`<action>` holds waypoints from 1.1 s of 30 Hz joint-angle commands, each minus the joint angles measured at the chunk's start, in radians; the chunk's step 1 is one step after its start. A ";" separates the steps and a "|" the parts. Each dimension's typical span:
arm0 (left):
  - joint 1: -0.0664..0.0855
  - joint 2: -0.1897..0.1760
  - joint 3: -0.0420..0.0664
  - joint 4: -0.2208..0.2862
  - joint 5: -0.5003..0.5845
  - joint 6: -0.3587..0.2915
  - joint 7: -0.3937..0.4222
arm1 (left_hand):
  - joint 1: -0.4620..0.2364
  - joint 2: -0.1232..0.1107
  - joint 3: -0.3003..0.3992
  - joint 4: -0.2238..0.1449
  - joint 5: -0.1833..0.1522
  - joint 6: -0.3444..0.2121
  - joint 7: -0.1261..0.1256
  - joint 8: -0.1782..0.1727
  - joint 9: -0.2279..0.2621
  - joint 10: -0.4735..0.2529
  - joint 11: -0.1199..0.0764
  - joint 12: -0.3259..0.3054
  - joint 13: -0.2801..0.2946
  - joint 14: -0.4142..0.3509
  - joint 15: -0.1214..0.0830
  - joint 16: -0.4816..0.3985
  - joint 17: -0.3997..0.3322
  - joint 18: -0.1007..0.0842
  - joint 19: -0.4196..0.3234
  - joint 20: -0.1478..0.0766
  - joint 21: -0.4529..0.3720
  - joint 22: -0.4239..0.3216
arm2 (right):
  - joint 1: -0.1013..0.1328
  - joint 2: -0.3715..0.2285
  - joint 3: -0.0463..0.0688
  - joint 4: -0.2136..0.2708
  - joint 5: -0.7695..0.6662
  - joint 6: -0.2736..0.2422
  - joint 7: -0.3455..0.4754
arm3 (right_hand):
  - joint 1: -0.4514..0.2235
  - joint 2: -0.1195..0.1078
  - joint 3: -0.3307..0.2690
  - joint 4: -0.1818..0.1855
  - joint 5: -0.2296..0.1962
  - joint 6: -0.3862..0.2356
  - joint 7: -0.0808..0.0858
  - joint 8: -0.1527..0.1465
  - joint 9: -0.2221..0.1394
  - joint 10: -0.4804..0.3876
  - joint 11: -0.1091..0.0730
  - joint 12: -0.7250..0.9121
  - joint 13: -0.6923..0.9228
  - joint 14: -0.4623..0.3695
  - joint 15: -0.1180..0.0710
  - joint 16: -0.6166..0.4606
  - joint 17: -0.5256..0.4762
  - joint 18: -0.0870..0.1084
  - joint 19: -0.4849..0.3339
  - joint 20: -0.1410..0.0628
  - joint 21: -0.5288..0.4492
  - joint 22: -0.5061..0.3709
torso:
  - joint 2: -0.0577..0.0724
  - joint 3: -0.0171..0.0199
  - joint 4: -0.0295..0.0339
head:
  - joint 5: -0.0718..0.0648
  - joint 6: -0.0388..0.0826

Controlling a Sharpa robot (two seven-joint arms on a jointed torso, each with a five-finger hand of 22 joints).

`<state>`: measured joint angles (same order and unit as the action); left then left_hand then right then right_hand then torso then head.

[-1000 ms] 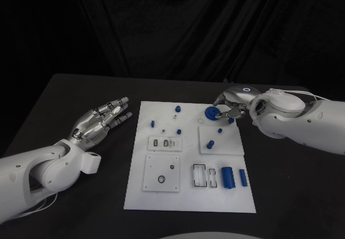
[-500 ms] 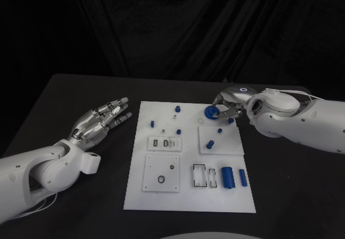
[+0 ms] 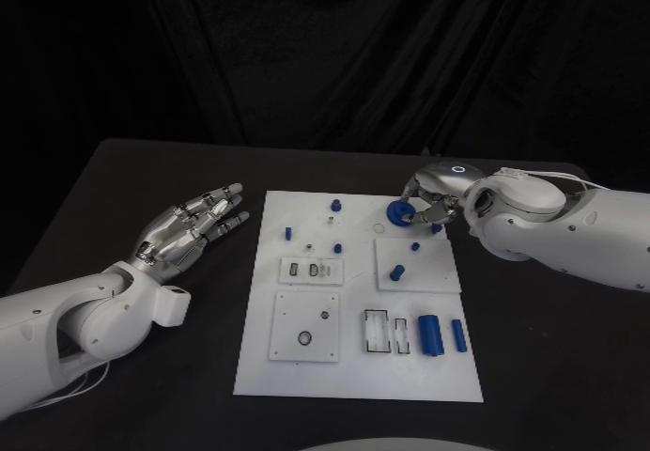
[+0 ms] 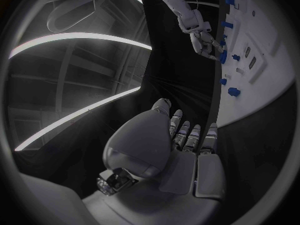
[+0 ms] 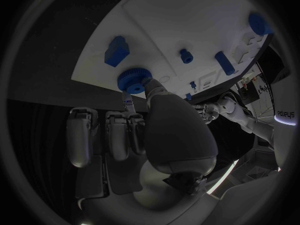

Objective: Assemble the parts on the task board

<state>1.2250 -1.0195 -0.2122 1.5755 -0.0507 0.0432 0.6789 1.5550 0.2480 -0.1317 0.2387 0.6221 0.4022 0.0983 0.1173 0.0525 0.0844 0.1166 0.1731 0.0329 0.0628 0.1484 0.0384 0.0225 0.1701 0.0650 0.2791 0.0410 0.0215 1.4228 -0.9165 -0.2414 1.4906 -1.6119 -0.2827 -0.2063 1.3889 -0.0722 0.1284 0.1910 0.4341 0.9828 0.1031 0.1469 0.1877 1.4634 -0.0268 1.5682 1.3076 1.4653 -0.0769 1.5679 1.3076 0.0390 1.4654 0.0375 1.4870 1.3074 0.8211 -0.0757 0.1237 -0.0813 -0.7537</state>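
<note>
The white task board [image 3: 355, 376] lies in the middle of the black table. My right hand [image 3: 431, 201] is over the board's far right corner and pinches a round blue ridged part [image 3: 398, 213] between thumb and finger; the right wrist view shows this round part [image 5: 134, 78] close to the board [image 5: 187, 15]. I cannot tell whether it touches the board. My left hand [image 3: 190, 230] hovers left of the board, fingers spread, holding nothing. In the left wrist view that left hand [image 4: 184, 140] faces the board's edge [image 4: 269, 80].
Small blue pegs stand on the board: one at the far middle [image 3: 334, 203], one at the left [image 3: 287, 231], one on the right square plate [image 3: 395, 273]. Two blue cylinders [image 3: 428, 334] lie near the front right. A blue block [image 5: 115, 50] sits by the held part.
My right hand has edged slightly to the left with the round blue part still in its pinch. The left hand has stayed put.
</note>
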 commanded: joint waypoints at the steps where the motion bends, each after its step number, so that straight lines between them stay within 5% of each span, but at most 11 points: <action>1: 0.000 0.001 0.001 0.001 -0.001 0.015 0.058 | 0.005 0.001 0.005 -0.001 0.004 -0.004 0.006 0.001 -0.001 0.000 0.006 0.005 0.000 0.003 0.006 0.005 0.001 0.011 0.002 0.008 0.003 0.001 | -0.009 -0.005 -0.006 0.006 -0.003 -0.015 0.015 | 0.024 0.011 0.006 -0.013 0.031 0.076 -0.056 0.068 0.115 0.107 -0.009 0.003 0.263 0.105 -0.008 0.003 0.263 -0.011 0.035 -0.008 0.003 0.201 | 0.000 -0.0002 -0.0010 | 0.003 0.000; 2: 0.000 0.001 0.001 0.000 -0.001 0.015 0.058 | 0.005 0.001 0.005 -0.001 0.004 -0.004 0.006 0.001 -0.001 0.000 0.006 0.005 0.000 0.003 0.006 0.005 0.001 0.011 0.002 0.008 0.003 0.001 | -0.009 -0.007 -0.006 0.009 -0.003 -0.023 0.018 | 0.027 0.010 0.012 -0.021 0.071 0.079 -0.059 0.082 0.136 0.107 -0.012 0.003 0.263 0.105 -0.011 0.003 0.263 -0.012 0.037 -0.012 0.005 0.203 | 0.000 -0.0003 -0.0009 | 0.004 0.000; 5: 0.000 -0.001 0.001 0.001 -0.001 0.015 0.058 | 0.005 0.002 0.006 -0.001 0.004 -0.005 0.006 0.001 -0.001 -0.001 0.006 0.005 0.000 0.003 0.007 0.005 0.001 0.010 0.002 0.008 0.003 0.001 | -0.009 -0.014 -0.006 0.021 -0.003 -0.044 0.026 | 0.027 0.007 0.017 -0.029 0.103 0.082 -0.063 0.100 0.163 0.107 -0.016 0.003 0.263 0.105 -0.015 0.003 0.263 -0.013 0.040 -0.015 0.007 0.206 | -0.001 -0.0005 -0.0004 | 0.007 0.001; 10: 0.000 -0.003 0.001 0.002 -0.001 0.013 0.057 | 0.005 0.002 0.006 -0.001 0.004 -0.004 0.006 0.001 -0.001 -0.001 0.007 0.005 0.000 0.003 0.007 0.005 0.001 0.010 0.003 0.008 0.003 0.002 | 0.000 -0.029 -0.005 0.058 -0.003 -0.082 0.033 | 0.022 0.004 0.020 -0.031 0.116 0.087 -0.065 0.119 0.190 0.107 -0.017 0.003 0.263 0.105 -0.018 0.003 0.263 -0.015 0.046 -0.017 0.013 0.211 | 0.000 -0.0004 -0.0001 | 0.010 0.003; 21: 0.000 -0.002 0.001 0.003 -0.001 0.013 0.055 | 0.005 0.002 0.007 -0.001 0.004 -0.004 0.006 0.001 -0.001 0.000 0.007 0.007 0.001 0.005 0.008 0.006 0.001 0.010 0.003 0.008 0.004 0.002 | 0.058 0.003 -0.005 0.131 -0.003 -0.105 0.038 | 0.007 -0.001 0.023 -0.024 0.119 0.088 -0.062 0.133 0.217 0.107 -0.012 0.003 0.263 0.105 -0.016 0.003 0.263 -0.021 0.061 -0.017 0.030 0.224 | -0.001 -0.0009 0.0002 | 0.011 0.001; 33: 0.000 0.008 0.001 -0.001 -0.001 0.017 0.055 | 0.005 0.001 0.009 -0.002 0.004 -0.005 0.007 0.001 -0.001 -0.001 0.008 0.007 0.001 0.005 0.011 0.006 0.001 0.010 0.003 0.009 0.004 0.002 | 0.059 0.123 -0.005 0.088 -0.003 -0.057 0.041 | -0.004 -0.004 0.030 -0.018 0.094 0.076 -0.058 0.132 0.234 0.107 -0.003 0.003 0.263 0.105 -0.009 0.003 0.263 -0.021 0.063 -0.012 0.032 0.226 | -0.001 -0.0020 -0.0005 | 0.012 -0.004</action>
<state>1.2248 -1.0141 -0.2122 1.5735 -0.0507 0.0464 0.6790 1.5550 0.2480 -0.1287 0.2356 0.6221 0.3986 0.1019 0.1173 0.0525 0.0842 0.1164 0.1731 0.0330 0.0665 0.1520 0.0384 0.0225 0.1701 0.0686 0.2826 0.0409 0.0215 1.4849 -0.7988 -0.2471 1.5859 -1.6110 -0.3565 -0.1714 1.3970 -0.0756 0.1479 0.1614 0.5326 0.9826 0.1033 0.1469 0.1846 1.4649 -0.0359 1.5682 1.3074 1.4658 -0.0903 1.5679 1.3074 0.0231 1.4688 0.0267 1.5133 1.3079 0.8198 -0.0774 0.1232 -0.0679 -0.7567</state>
